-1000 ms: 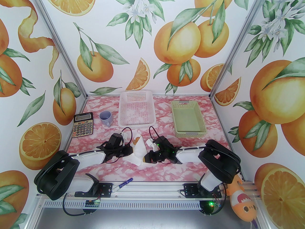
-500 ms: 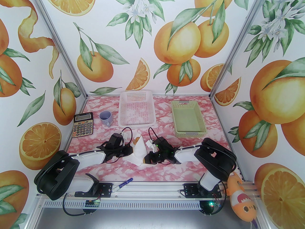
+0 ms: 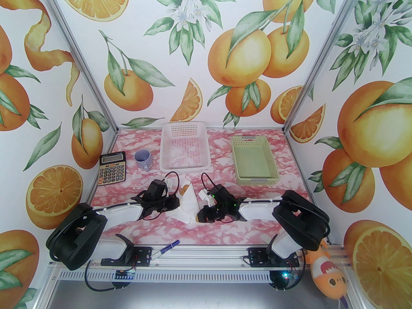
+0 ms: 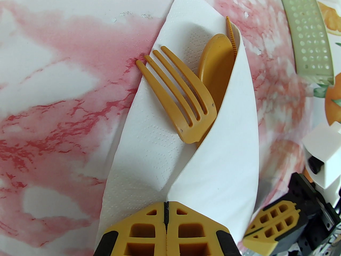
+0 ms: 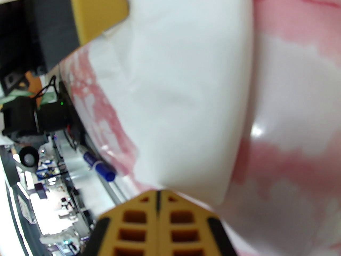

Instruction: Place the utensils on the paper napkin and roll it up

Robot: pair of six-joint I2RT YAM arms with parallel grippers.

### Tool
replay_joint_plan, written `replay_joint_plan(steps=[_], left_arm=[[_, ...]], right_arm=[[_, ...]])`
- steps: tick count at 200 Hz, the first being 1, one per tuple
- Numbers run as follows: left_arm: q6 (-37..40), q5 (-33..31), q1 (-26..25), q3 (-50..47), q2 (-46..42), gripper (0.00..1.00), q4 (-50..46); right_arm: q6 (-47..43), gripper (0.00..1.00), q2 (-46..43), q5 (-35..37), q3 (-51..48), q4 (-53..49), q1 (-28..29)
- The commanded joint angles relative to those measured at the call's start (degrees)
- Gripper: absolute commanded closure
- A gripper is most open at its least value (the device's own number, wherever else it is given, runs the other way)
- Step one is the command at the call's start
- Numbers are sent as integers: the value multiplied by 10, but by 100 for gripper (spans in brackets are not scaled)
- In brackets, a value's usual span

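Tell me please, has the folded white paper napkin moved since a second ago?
No; the napkin keeps its tip just short of the white perforated plastic basket.
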Motion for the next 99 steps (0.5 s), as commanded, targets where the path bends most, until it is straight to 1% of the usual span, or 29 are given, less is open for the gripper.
replay_joint_plan(steps=[1,8,19,29,39,73,83,99], left_arm=[[7,-29,-3,2,7,100,-39],[7,-29,-4,2,7,100,-38],[5,-29,-5,1,7,100,-37],[4,-27,-5,-1,7,100,-30],[-1,-21,-5,-6,9,100,-20],[-12,-10,-5,-15,17,100,4],[-13,-10,-5,-16,18,100,5],[-12,-9,-4,-17,19,100,5]], right_arm=[[-36,98,-35,40,44,-65,-6],[-54,94,-44,66,61,-96,-6],[-84,91,-51,110,89,-148,-5],[-103,82,-55,149,106,-175,-4],[-113,78,-56,184,117,-183,-4],[-156,59,-23,320,160,-214,20],[-162,54,-7,345,171,-211,26],[-165,48,14,374,179,-189,34]])
